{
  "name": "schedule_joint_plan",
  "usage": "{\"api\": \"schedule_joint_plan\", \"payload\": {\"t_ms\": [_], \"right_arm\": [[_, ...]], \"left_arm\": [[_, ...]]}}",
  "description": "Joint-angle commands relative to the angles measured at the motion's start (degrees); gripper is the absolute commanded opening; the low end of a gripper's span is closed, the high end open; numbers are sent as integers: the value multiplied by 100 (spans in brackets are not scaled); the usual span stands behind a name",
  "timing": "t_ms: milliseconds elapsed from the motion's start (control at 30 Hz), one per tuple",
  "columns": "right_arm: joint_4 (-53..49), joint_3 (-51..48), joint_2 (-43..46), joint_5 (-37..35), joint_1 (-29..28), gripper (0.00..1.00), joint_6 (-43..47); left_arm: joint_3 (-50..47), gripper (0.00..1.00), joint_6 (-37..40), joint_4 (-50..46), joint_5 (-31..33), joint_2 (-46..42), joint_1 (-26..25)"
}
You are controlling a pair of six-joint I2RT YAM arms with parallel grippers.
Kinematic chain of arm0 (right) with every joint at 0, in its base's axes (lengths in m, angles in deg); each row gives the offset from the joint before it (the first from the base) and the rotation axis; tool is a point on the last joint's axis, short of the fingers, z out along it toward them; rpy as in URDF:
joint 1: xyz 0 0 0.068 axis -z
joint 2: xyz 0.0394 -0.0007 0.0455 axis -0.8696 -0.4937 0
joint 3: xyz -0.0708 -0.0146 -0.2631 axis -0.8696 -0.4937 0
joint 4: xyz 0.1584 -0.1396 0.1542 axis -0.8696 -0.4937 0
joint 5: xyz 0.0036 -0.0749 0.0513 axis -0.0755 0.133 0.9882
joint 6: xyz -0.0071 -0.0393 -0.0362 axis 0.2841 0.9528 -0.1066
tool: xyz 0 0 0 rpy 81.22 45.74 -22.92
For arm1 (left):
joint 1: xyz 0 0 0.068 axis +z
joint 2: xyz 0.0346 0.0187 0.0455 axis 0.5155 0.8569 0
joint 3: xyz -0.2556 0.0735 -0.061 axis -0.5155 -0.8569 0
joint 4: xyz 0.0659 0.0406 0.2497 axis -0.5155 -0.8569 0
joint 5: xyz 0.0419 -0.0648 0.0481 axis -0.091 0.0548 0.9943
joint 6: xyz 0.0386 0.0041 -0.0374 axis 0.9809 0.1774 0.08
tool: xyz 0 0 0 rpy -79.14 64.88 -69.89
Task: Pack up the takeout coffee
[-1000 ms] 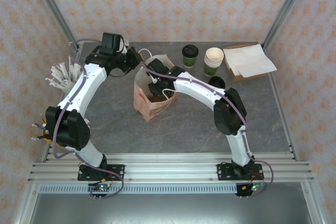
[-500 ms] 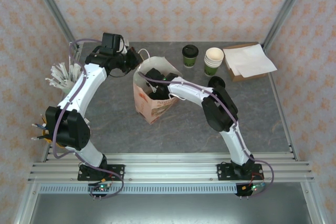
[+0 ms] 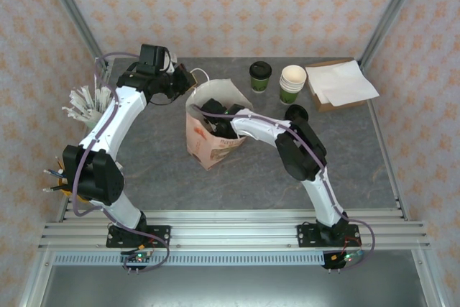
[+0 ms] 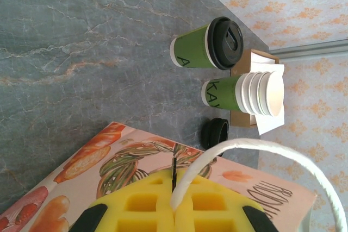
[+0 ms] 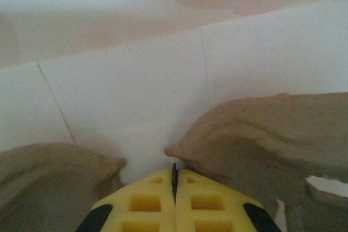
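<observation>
On the counter (image 3: 244,170), behind the bag (image 3: 208,149) and apart from it, the lidded coffee (image 3: 260,75) stood unpacked beside a stack of cups (image 3: 292,83), with a loose lid (image 3: 296,113) nearer the bag. The left gripper (image 4: 174,199) was pinched shut on the bag's handle (image 4: 244,144), holding the mouth up. The right gripper (image 5: 174,180) sat deep inside the bag, closed with nothing seen between its pads. A brown moulded-pulp cup carrier lay there against the white walls, and the bag seemed to hold only that. The risk lay in the right arm. Drawn out carelessly, it could snag the rim, tip or tear the bag, or yank the handle free.
</observation>
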Motion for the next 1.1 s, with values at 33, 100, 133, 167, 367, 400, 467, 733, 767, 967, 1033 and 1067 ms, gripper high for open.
{"api": "schedule_joint_plan", "payload": {"t_ms": [33, 100, 133, 167, 367, 400, 467, 733, 767, 967, 1033, 1067], "right_arm": [[-401, 275, -56, -205, 3, 0, 176], [-452, 530, 122, -297, 3, 0, 206], [-436, 613, 218, -315, 3, 0, 208], [-413, 643, 301, -324, 3, 0, 193], [-133, 208, 397, -296, 3, 0, 50], [-132, 122, 336, -268, 3, 0, 22], [-46, -69, 233, -249, 3, 0, -11], [-82, 121, 182, -293, 3, 0, 5], [-66, 160, 262, -304, 3, 0, -15], [53, -19, 545, -460, 4, 1, -106], [20, -123, 439, -501, 3, 1, -130], [-10, -167, 353, -502, 3, 1, -156]], "left_arm": [[132, 0, 181, -87, -39, 72, -25], [132, 0, 177, -93, -42, 77, -28], [122, 0, 177, -80, -35, 71, -25], [114, 0, 181, -84, -20, 70, -25], [131, 0, 203, -153, -7, 85, -25], [132, 0, 203, -162, 1, 90, -21], [132, 0, 203, -173, 11, 89, -25], [132, 0, 227, -235, 20, 91, -25], [141, 0, 229, -239, 20, 100, -25], [158, 0, 265, -263, 7, 109, -25], [167, 0, 277, -274, -31, 121, -25], [167, 0, 282, -273, -41, 114, -25]]}}
